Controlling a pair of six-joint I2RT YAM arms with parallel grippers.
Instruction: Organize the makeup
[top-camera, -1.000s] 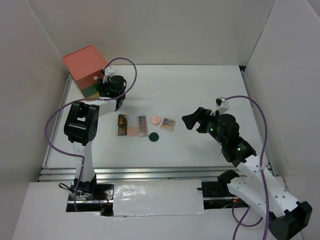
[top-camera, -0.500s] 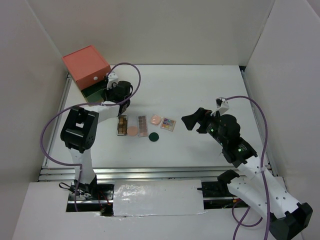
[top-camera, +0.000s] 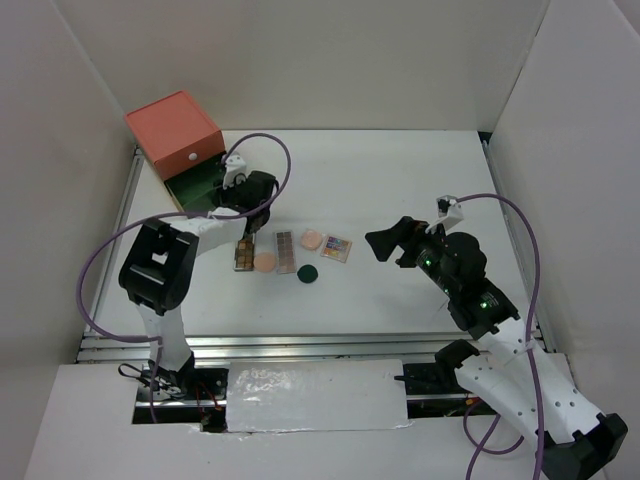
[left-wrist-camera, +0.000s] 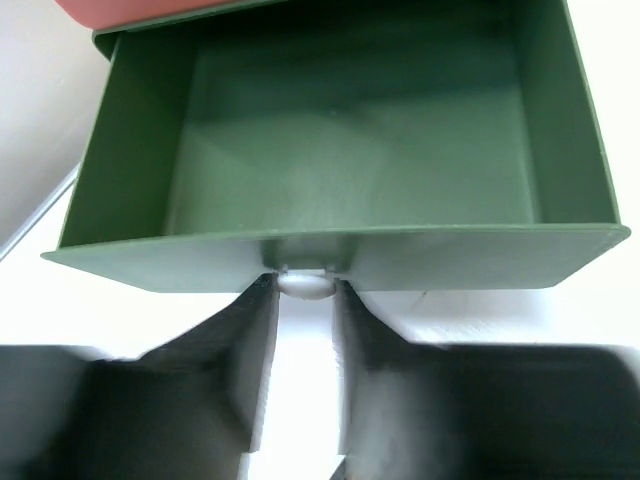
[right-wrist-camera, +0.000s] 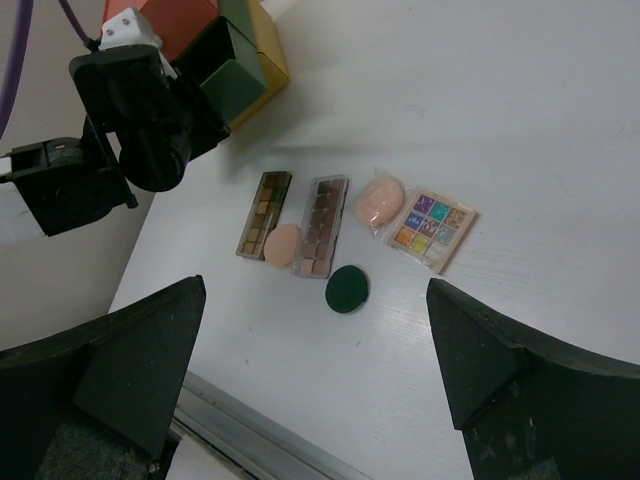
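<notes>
Left jaws clamp the knob (left-wrist-camera: 305, 284) of the green drawer (left-wrist-camera: 350, 150), upper left; right jaws gape empty. Makeup (top-camera: 286, 252) lies mid-frame on the worktop (top-camera: 400, 180). I fear the knob slipping, or the chest (top-camera: 172, 125) dragging.

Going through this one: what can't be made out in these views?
- Left wrist: green drawer fills it; the makeup is out of frame.
- Top: left tool's hold on the knob, hidden under its own wrist.
- Right wrist: drawer's inside, hidden behind the left arm.
- Top: shades in the palettes, too small.
</notes>
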